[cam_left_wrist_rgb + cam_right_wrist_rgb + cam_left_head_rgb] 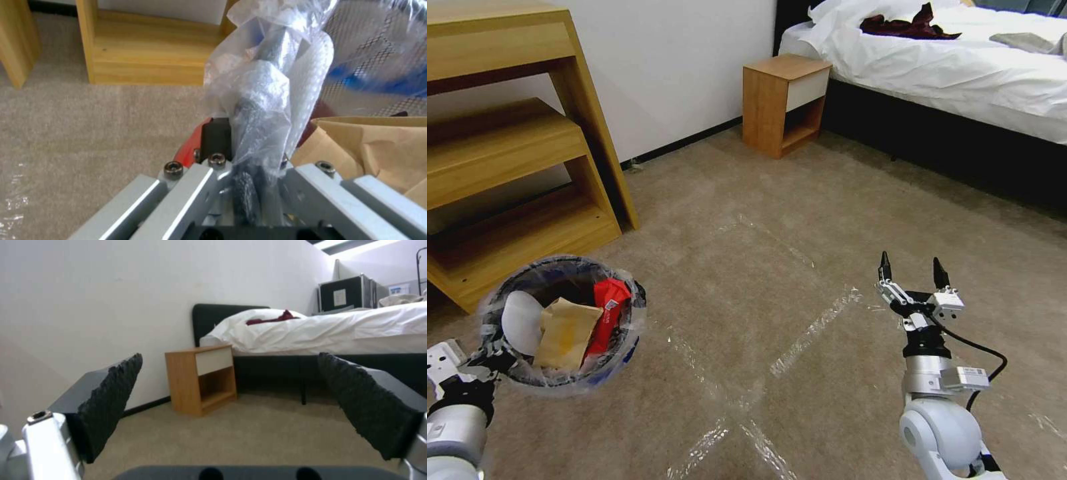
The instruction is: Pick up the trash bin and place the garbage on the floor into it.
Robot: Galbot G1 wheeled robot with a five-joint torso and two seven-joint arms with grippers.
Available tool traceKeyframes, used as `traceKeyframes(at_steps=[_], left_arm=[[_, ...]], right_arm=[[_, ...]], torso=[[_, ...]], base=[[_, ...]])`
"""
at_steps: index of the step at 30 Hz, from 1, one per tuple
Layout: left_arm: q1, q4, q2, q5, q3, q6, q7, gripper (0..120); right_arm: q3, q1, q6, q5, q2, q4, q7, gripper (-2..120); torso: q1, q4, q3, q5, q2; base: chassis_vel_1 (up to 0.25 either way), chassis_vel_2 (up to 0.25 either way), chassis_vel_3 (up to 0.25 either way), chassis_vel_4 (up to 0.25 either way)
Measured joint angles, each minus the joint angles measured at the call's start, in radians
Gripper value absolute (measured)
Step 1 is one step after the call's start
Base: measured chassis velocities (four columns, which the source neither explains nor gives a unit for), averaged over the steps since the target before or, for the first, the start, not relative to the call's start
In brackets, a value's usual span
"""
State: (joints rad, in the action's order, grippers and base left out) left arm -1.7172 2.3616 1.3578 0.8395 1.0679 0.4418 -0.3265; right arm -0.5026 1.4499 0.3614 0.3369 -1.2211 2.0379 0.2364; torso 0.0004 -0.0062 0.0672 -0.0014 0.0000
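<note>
The trash bin (627,353), blue outside and lined with a crinkled clear bag, hangs above the floor (800,227) at the lower left. My left gripper (490,360) is shut on its rim (262,110). Inside lie garbage pieces: a tan paper bag (564,333), a red wrapper (608,303) and a white piece (520,321). The tan bag (378,146) also shows beside the rim in the left wrist view. My right gripper (912,268) is raised at the lower right, open, with nothing between its black pads (111,396). The carpet around it carries no litter.
A wooden shelf unit (507,153) stands at the left against the wall. A small wooden nightstand (784,100) sits beside the bed (947,73) at the back right. Clear tape strips (814,327) cross the beige carpet in front of me.
</note>
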Motion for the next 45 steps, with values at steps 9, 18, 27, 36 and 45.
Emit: traceKeyframes(at_steps=[9,18,27,36,45], left_arm=[[-0.006,0.013,0.006,0.011,0.003,0.009,-0.002,0],[-0.014,0.015,0.012,-0.008,0.005,0.027,0.006,0],[-0.013,0.015,0.017,-0.015,0.003,0.021,0.01,0],[-0.015,0.012,0.019,-0.018,0.003,0.018,0.011,0],[-0.015,0.007,0.021,-0.02,-0.001,0.017,0.012,0]], right_arm=[[-0.003,0.006,0.01,-0.027,-0.018,0.012,-0.007,100],[-0.004,0.011,0.012,-0.046,-0.022,0.004,-0.023,100],[-0.002,0.013,0.008,-0.062,-0.026,-0.004,-0.03,100],[0.001,0.01,0.003,-0.064,-0.029,-0.008,-0.033,100],[0.006,0.007,0.001,-0.067,-0.034,-0.015,-0.033,100]], torso=[[0.0,0.0,0.0,0.0,0.0],[0.0,0.0,0.0,0.0,0.0],[0.0,0.0,0.0,0.0,0.0],[0.0,0.0,0.0,-0.0001,0.0],[0.0,-0.0001,0.0,0.0001,0.0]], base=[[0.0,0.0,0.0,0.0],[0.0,0.0,0.0,0.0],[0.0,0.0,0.0,0.0],[-0.079,0.09,0.088,-0.091],[-0.159,0.172,0.16,-0.165]])
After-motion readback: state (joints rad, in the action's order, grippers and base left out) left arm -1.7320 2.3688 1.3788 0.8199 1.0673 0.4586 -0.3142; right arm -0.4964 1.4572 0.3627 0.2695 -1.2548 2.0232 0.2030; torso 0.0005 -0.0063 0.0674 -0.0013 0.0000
